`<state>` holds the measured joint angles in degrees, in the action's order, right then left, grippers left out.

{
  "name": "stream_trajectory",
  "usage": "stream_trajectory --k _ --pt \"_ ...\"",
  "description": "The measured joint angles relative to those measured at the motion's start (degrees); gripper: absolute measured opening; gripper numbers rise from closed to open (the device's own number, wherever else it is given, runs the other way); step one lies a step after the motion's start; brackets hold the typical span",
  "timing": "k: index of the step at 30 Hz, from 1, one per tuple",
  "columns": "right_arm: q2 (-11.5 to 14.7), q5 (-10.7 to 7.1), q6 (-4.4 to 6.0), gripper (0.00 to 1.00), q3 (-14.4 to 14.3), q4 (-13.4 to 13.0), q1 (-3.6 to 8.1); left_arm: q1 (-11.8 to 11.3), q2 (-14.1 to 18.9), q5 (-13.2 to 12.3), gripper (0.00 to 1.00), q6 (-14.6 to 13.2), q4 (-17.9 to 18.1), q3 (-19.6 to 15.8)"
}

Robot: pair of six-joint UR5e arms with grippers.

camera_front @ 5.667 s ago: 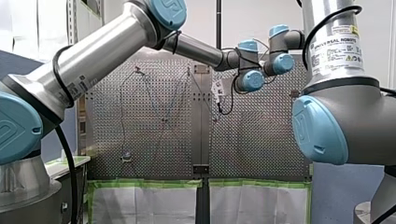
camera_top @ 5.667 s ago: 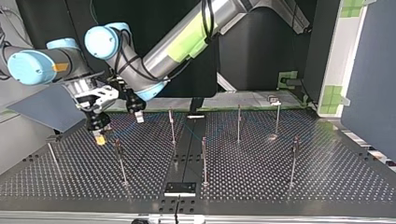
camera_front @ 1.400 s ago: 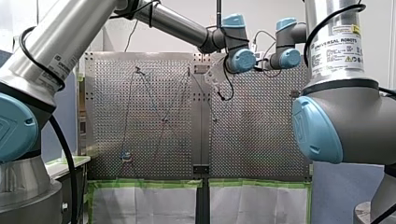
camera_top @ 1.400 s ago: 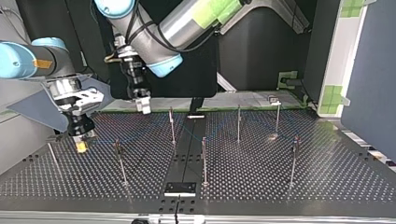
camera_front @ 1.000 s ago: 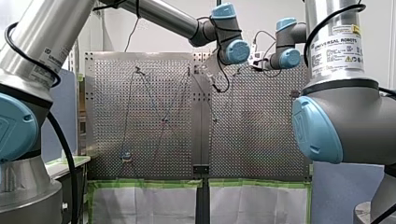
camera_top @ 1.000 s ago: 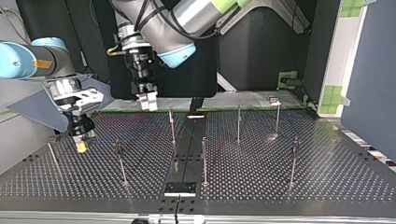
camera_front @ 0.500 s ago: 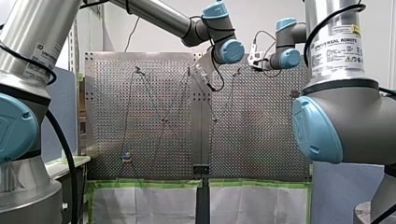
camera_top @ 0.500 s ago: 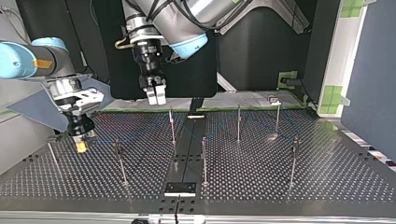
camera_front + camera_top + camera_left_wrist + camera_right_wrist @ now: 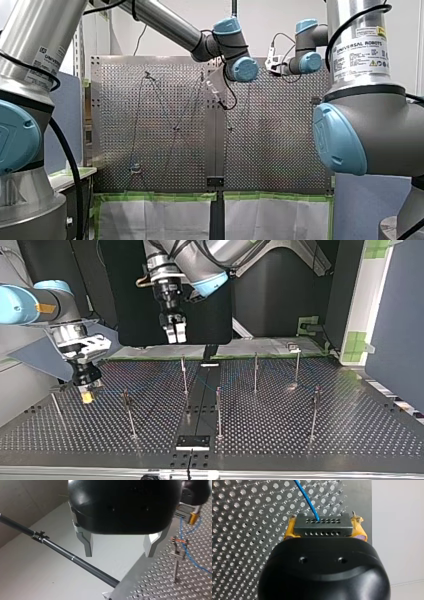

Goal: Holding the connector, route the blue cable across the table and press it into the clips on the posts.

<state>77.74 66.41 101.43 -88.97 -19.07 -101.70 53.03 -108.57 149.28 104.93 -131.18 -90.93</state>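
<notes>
My right gripper [image 9: 323, 521] is shut with its yellow pads [image 9: 289, 531] on a grey connector block [image 9: 322, 527]. The blue cable [image 9: 308, 500] leaves the block's far face and runs over the perforated table [image 9: 242, 517]. In the top view my right gripper [image 9: 88, 396] hangs low over the table at the left. My left gripper [image 9: 175, 334] is raised well above the table's far edge. Its fingers [image 9: 88, 545] stand open with nothing between them. From the left wrist, the blue cable [image 9: 190, 558] passes through a clip on a post [image 9: 177, 555].
Several thin posts stand on the table, among them one [image 9: 184, 373] near the middle, one [image 9: 255, 371] to its right and one [image 9: 129, 412] near my right gripper. A dark bracket [image 9: 193, 441] sits at the near edge. A black rod [image 9: 75, 560] crosses under my left gripper.
My left arm has lifted and swung toward the top view's right, away from my right gripper, with its fingers now open. My right arm has moved a little toward the top view's left with the connector.
</notes>
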Motion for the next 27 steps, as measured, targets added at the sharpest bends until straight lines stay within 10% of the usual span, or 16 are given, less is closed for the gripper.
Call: stream_trajectory --k 13,27 --pt "0.0 0.00 0.00 0.00 0.0 0.0 0.00 -0.2 0.0 -0.1 1.00 0.1 0.2 -7.2" --pt "0.0 0.00 0.00 0.00 0.0 0.0 0.00 -6.2 0.0 -6.1 1.00 -0.2 -2.8 -14.2"
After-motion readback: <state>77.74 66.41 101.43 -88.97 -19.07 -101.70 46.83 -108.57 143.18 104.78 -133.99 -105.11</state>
